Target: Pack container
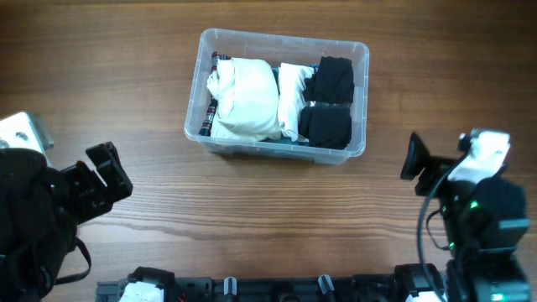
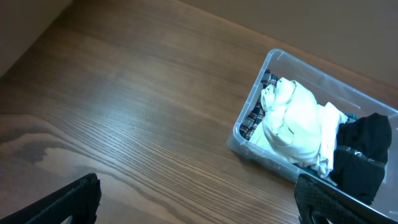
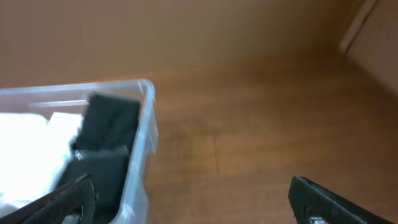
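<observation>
Plastic, clear and see-through, makes up the large rectangular container (image 1: 268,150), which has rounded corners and a rolled rim. You will find it standing open side up on the brown wood-grain bench (image 1: 277,220), in the middle of the far half, ahead of both arms and well apart from them. Its long axis runs left to right across the overhead view, turned slightly so the right end sits a little nearer the robot. Soft rumpled white cloth (image 1: 245,99) fills its left and middle, folded matte black fabric (image 1: 329,102) lies at its right end, and a strip of plaid fabric (image 1: 213,107) shows along its left wall. Your left tool (image 2: 199,205) and right tool (image 3: 199,202) each have their black fingers spread wide apart, holding nothing.
</observation>
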Controlling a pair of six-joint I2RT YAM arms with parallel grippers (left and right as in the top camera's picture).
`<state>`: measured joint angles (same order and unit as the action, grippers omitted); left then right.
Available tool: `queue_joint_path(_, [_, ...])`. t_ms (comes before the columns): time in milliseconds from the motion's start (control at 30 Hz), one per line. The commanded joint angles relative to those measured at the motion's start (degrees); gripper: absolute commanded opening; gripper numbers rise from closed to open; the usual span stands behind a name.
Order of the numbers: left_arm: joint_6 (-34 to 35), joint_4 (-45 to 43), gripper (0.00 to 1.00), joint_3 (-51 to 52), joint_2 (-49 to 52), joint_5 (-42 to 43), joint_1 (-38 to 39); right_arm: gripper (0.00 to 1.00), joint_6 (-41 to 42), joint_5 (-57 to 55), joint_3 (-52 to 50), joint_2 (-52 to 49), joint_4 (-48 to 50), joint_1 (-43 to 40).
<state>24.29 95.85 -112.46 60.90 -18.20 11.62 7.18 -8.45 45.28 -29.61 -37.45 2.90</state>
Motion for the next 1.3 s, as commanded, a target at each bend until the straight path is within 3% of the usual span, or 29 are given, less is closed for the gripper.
queue_joint_path(0, [-0.07,-0.20,1.00,-0.15,0.07,-0.94,-0.17,1.00,2.56,3.61,-13.11,10.97,2.95,-4.44])
queue_joint_path(167, [-0.07,-0.20,1.00,-0.15,0.07,-0.96,-0.17,1.00,3.54,3.61,-24.24,23.58,2.99,-7.45])
queue_joint_path(467, [-0.07,-0.20,1.00,-0.15,0.07,-0.94,-0.17,1.00,9.79,3.63,-36.09,29.42,7.39,-7.74])
queue_joint_path(1267, [-0.07,-0.20,1.00,-0.15,0.07,-0.94,-0.17,1.00,11.23,3.85,-36.50,29.33,8.22,-7.74])
